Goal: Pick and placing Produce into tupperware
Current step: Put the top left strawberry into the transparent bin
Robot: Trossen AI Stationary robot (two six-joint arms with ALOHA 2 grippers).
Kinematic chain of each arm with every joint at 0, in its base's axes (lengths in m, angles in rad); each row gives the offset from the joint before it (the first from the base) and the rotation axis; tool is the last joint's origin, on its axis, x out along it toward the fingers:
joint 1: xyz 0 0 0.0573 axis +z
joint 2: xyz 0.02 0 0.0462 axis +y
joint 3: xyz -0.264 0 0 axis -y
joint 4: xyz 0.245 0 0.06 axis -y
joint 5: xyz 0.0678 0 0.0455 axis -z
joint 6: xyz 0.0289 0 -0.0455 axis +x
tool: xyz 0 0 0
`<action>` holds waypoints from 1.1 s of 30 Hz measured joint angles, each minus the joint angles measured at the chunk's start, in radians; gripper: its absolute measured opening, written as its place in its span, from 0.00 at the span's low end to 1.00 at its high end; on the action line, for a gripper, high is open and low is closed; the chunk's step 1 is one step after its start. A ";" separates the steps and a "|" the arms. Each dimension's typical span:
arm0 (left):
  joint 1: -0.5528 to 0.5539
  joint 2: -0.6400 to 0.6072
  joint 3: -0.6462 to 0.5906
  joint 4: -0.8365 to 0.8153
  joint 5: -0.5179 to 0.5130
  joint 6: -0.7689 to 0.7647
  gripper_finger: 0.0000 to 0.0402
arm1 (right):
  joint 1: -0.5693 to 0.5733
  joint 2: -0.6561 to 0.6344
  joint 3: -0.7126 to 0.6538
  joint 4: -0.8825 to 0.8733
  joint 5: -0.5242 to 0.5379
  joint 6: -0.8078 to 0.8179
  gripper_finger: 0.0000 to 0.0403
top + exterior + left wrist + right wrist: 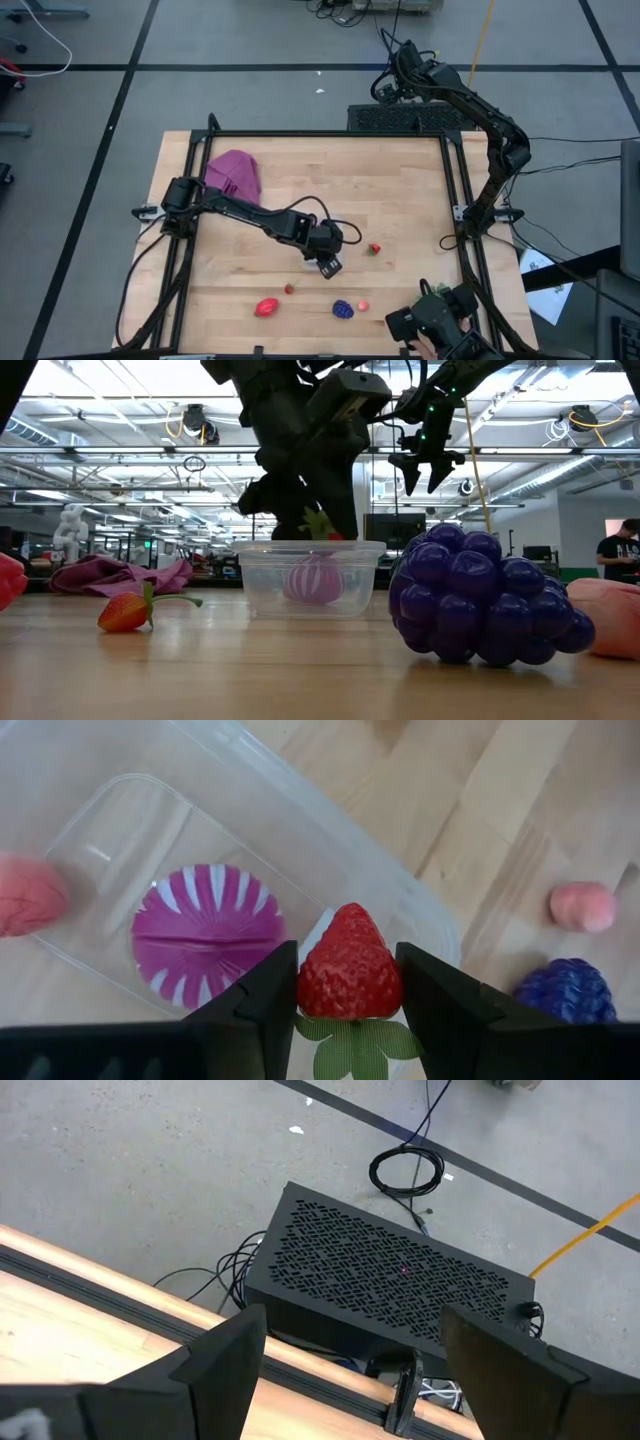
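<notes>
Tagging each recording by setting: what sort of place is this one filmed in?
Likely a robotics lab or workshop: a wooden table on a taped concrete floor, open industrial ceiling with strip lights, and cables lying about.

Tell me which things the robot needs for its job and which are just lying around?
For the job:
- strawberry in the left pincer
- clear tub with a magenta fruit inside
- purple berry
- small strawberry
- pink fruit

Just lying about:
- magenta cloth
- black perforated box on the floor
</notes>
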 joint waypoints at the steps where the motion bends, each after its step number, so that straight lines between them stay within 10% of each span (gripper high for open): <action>1: -0.003 0.000 0.000 0.000 0.002 -0.003 0.40 | 0.000 0.000 0.000 0.000 0.000 0.000 0.73; 33: -0.016 0.011 0.000 0.001 -0.025 -0.025 0.40 | 0.003 0.000 0.000 -0.001 0.000 0.000 0.73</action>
